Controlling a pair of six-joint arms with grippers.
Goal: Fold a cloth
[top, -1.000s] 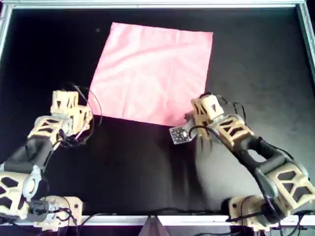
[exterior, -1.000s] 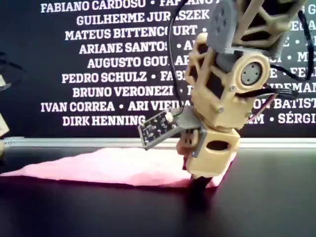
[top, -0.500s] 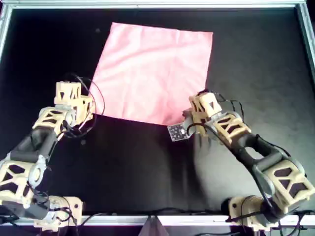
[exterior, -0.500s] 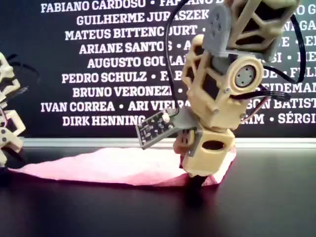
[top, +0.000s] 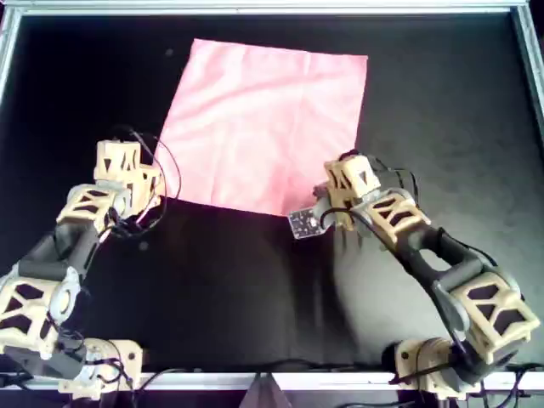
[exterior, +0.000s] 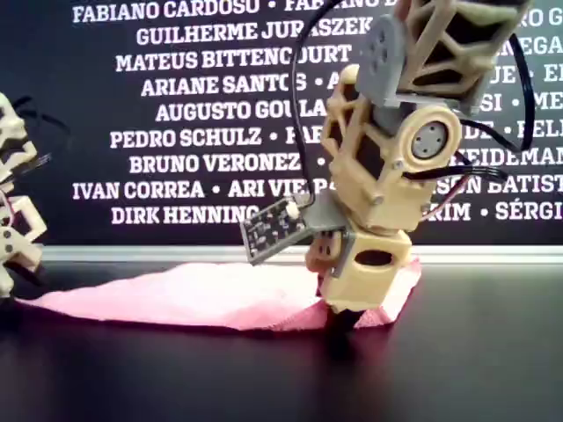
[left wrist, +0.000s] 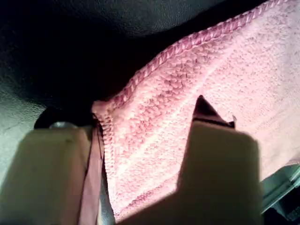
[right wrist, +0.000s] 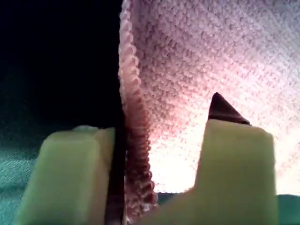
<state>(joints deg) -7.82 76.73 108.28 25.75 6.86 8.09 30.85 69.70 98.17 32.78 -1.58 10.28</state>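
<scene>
Light-pink square fabric cloth [top: 265,126] lay flat on the black table [top: 221,289] — its two near corners sat between parted jaws, the left gripper [left wrist: 140,154] straddling one hemmed corner, the right gripper [right wrist: 154,154] straddling the other, neither yet clamped.

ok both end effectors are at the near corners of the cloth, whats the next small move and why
Probably close both on the cloth. In each wrist view the hemmed edge lies between spread fingers, not yet pinched: the left end effector straddles one near corner, the right end effector the other. The cloth still lies flat on the black table, so lifting now would likely leave it behind.
</scene>
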